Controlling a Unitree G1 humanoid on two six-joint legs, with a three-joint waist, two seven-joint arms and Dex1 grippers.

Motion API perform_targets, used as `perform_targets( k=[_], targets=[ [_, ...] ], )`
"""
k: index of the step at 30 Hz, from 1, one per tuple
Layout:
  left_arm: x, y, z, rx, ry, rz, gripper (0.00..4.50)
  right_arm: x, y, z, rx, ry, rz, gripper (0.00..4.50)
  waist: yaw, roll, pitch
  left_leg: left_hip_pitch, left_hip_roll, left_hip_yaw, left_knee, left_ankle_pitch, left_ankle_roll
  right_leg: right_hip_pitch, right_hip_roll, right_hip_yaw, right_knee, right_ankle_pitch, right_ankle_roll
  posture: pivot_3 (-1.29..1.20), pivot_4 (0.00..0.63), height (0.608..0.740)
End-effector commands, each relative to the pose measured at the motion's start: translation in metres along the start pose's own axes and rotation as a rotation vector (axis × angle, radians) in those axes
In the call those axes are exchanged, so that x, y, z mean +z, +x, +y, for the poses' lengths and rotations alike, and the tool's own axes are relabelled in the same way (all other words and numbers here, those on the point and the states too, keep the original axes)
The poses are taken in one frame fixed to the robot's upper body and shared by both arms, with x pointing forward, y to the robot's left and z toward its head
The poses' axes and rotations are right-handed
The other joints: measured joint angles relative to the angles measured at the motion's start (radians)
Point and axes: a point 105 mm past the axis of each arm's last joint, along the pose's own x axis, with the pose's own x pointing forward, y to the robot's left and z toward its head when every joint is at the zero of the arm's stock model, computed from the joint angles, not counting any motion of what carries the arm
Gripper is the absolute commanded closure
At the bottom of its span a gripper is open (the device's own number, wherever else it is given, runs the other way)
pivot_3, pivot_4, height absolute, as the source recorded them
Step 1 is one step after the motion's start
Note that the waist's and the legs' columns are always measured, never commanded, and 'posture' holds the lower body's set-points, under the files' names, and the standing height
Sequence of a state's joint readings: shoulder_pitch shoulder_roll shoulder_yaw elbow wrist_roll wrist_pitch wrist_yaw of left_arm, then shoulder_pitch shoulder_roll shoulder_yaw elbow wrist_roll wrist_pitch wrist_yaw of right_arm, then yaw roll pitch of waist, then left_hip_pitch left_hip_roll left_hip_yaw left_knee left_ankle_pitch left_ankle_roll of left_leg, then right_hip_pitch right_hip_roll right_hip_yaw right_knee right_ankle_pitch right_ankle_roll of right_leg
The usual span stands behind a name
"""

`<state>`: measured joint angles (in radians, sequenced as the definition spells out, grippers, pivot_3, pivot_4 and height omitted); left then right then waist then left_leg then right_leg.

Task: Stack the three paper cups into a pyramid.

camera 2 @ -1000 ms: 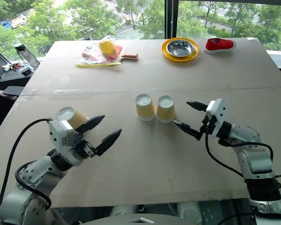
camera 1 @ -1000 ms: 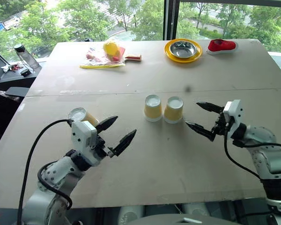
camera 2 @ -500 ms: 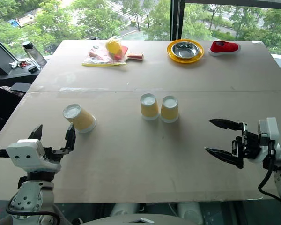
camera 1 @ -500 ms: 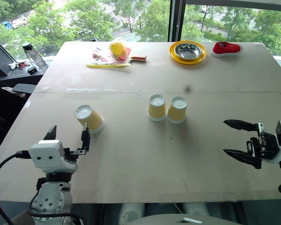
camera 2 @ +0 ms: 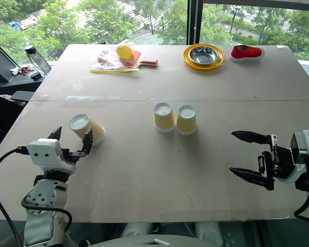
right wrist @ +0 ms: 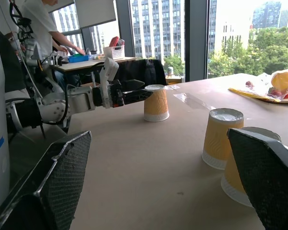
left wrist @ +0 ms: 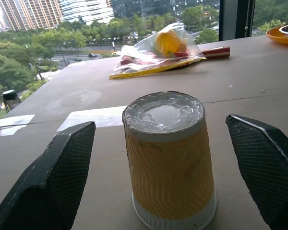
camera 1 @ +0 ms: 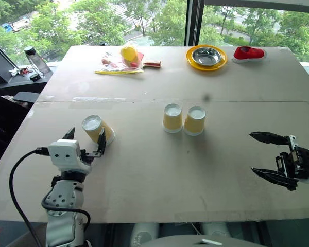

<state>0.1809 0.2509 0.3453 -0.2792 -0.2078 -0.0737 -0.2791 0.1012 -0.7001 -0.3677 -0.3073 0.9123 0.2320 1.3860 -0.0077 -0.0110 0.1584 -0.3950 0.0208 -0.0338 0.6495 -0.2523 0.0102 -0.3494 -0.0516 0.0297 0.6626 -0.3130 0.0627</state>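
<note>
Left gripper (camera 1: 85,145): fingers spread wide either side of the lone cup (camera 1: 98,129), not yet touching it; nothing held.
Lone cup: upside down on the table (camera 1: 159,170), at about 9 o'clock from the pair, well apart.
Right gripper (camera 1: 270,156): jaws apart and empty, at roughly 4 o'clock from the pair.
Paired cups (camera 1: 184,119): inverted, side by side, touching or nearly so; the pyramid's base, top cup yet to come.
Risk: one finger likely meets the light cup first and tips or skids it; an over-hard squeeze could crumple the paper wall.
</note>
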Motion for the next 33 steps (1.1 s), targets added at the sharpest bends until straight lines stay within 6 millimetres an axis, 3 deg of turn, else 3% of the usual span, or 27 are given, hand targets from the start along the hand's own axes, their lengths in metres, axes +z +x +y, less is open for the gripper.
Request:
perform_targets(
  k=[1,13,16,19,20,24,28,33],
  targets=[
    [0.003,0.007,0.002,-0.01,0.019,-0.023,0.0,0.011,0.004,0.001,0.005,-0.035,-0.022,0.02,0.001,0.0,0.0,0.0,0.0,0.0,0.0,0.0,0.0,0.0,0.0,0.0,0.0,0.0,0.0,0.0,0.15,0.74],
    [0.001,0.027,0.003,0.0,-0.017,-0.027,0.0,0.009,0.004,-0.002,-0.013,-0.033,-0.03,0.02,0.001,0.0,0.0,0.0,0.0,-0.001,0.0,0.0,0.0,0.0,0.0,-0.002,0.0,0.0,0.0,0.0,0.15,0.74],
    [0.006,0.03,0.0,-0.007,-0.019,-0.046,0.86,0.008,0.003,-0.001,-0.018,-0.031,-0.03,0.0,0.001,0.0,0.0,0.0,0.0,-0.001,0.0,0.0,0.0,0.001,-0.001,-0.001,0.0,0.0,0.0,0.0,0.15,0.74],
    [0.011,0.032,-0.005,-0.028,-0.014,-0.06,2.19,0.009,0.004,-0.002,-0.027,-0.042,-0.039,0.0,0.001,0.0,0.0,0.0,0.0,-0.001,0.0,0.0,0.0,0.001,-0.001,-0.001,0.0,0.0,0.0,0.0,0.15,0.74],
    [0.011,0.032,-0.006,-0.033,-0.012,-0.061,2.32,0.009,0.005,-0.002,-0.03,-0.044,-0.043,0.0,0.001,0.0,0.0,0.0,0.0,-0.001,0.0,0.0,0.0,0.001,-0.001,-0.001,0.0,0.0,0.0,0.0,0.15,0.74],
    [0.019,0.036,-0.009,-0.057,0.008,-0.074,2.32,0.01,0.007,-0.002,-0.036,-0.047,-0.05,0.0,0.001,0.0,0.0,0.0,0.0,-0.001,0.0,0.0,0.0,0.001,-0.001,-0.001,0.0,0.0,0.0,0.0,0.15,0.74],
    [0.039,0.05,-0.017,-0.125,0.018,-0.129,2.32,0.011,0.006,-0.004,-0.054,-0.056,-0.051,0.0,0.006,0.0,0.0,0.0,0.0,-0.002,0.0,0.0,0.0,0.0,-0.001,-0.002,0.0,0.0,0.0,0.0,0.15,0.74],
    [0.08,0.075,-0.05,-0.376,-0.004,-0.218,2.32,0.012,0.004,-0.009,-0.099,-0.079,-0.058,0.0,0.016,0.0,0.0,-0.001,-0.001,-0.002,0.0,0.0,0.0,0.001,0.0,-0.003,0.0,0.0,0.0,0.0,0.15,0.74]
  ],
)
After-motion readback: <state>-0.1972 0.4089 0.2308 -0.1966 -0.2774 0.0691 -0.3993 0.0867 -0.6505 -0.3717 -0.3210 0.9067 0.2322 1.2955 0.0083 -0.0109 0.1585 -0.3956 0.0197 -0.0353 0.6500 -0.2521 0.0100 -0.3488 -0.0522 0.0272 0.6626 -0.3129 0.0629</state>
